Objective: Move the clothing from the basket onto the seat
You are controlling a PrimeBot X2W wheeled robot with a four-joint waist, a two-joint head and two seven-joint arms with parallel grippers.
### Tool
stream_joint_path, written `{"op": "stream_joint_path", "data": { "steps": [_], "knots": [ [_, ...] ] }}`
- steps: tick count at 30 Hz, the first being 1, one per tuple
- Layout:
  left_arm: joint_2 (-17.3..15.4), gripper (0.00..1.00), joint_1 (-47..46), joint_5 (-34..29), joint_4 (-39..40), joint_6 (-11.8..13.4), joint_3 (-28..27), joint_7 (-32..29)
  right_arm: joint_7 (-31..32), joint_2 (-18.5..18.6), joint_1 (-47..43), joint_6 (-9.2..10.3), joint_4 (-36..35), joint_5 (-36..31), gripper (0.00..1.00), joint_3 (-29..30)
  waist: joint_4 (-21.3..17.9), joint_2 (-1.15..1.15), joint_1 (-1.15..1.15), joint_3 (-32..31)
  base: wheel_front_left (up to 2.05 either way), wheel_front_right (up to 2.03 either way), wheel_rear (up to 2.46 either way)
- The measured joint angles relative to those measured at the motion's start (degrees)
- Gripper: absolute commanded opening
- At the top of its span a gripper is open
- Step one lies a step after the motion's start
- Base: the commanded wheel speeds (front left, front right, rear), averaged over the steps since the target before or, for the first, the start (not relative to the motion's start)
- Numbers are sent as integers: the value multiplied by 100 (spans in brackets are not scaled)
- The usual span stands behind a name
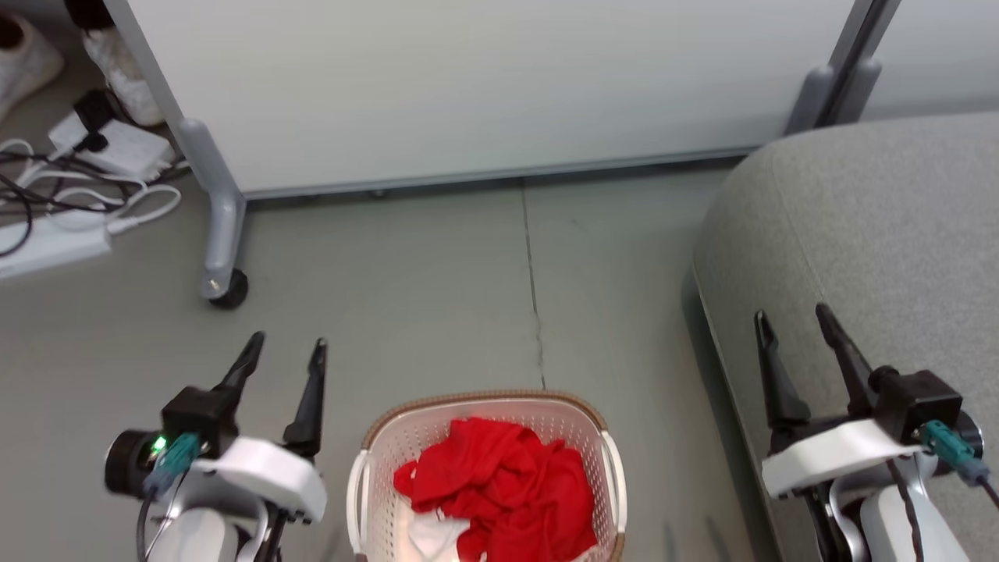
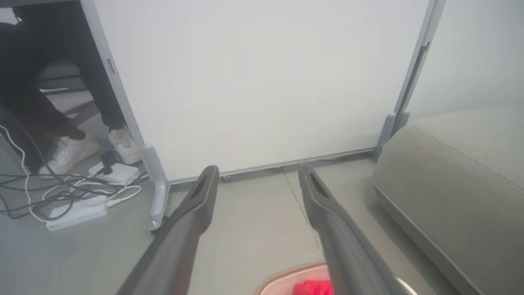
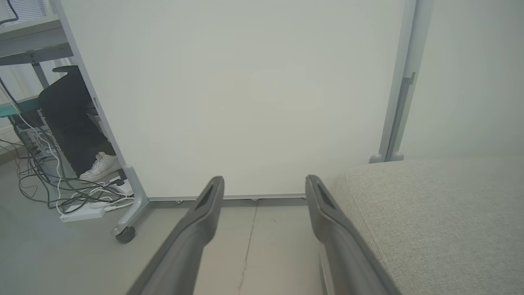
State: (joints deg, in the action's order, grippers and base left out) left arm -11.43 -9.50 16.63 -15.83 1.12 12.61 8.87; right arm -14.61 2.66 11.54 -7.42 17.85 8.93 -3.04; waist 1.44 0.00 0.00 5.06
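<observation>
**1. Position of the load.** The clothing (image 1: 507,484) lies inside the basket (image 1: 484,396) as one loose red heap. It covers most of the interior. A white panel shows at the basket's near-left corner. No fabric is seen hanging over the rim. The basket's near end is cut off by the head view's edge.

**2. Gripper state.**
- The left gripper (image 1: 287,341) is just left of the basket, above the floor (image 1: 437,297). Its fingers are spread and it holds nothing.
- The right gripper (image 1: 792,312) is well to the right of the basket, over the edge of the seat (image 1: 882,226). Its fingers are parted and it is empty.

**3. Destination.** The seat stands to the right of the basket, with a strip of floor between them. A partition panel (image 1: 484,86) stands beyond the basket's far end.

**4. Handling properties (assessed).**
- The fabric is probably light, soft and limp, with no stiffness, so it will likely drape and trail below the grip.
- The pieces look intertwined, so lifting one may drag another.
- A thin single layer could slip from the fingers.

**5. Recommended hold (assessed).**
- Pinch a thick raised fold at the crest of the heap, near the basket's centre.
- Keep the fingers away from the perforated wall.
- Lift high enough for the trailing fabric to clear the basket's right rim before moving to the seat.
</observation>
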Motion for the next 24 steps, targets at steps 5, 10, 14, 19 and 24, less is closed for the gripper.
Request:
{"op": "stream_joint_path", "data": {
  "steps": [5,10,14,19,24],
  "knots": [
    [180,100,-511,-20,-470,-221,294,-140,42,0,261,0,-252,0,100,-40,-106,0,0,451,0,0,0],
    [389,100,-1137,-92,-1205,-513,672,-234,40,2,615,0,-555,37,100,-140,-287,0,0,1101,0,0,0],
    [510,100,-1610,-142,-1884,-657,953,-278,25,3,848,0,-764,111,100,-164,-457,0,0,1648,0,0,0],
    [583,100,-2264,-225,-2748,-760,1217,-285,-7,9,1116,0,-1016,169,100,-187,-640,0,0,2340,0,0,0],
    [628,100,-2862,-244,-3556,-805,1369,-334,-16,8,1290,0,-1327,219,100,-246,-807,0,0,3000,0,0,0]
  ]
}}
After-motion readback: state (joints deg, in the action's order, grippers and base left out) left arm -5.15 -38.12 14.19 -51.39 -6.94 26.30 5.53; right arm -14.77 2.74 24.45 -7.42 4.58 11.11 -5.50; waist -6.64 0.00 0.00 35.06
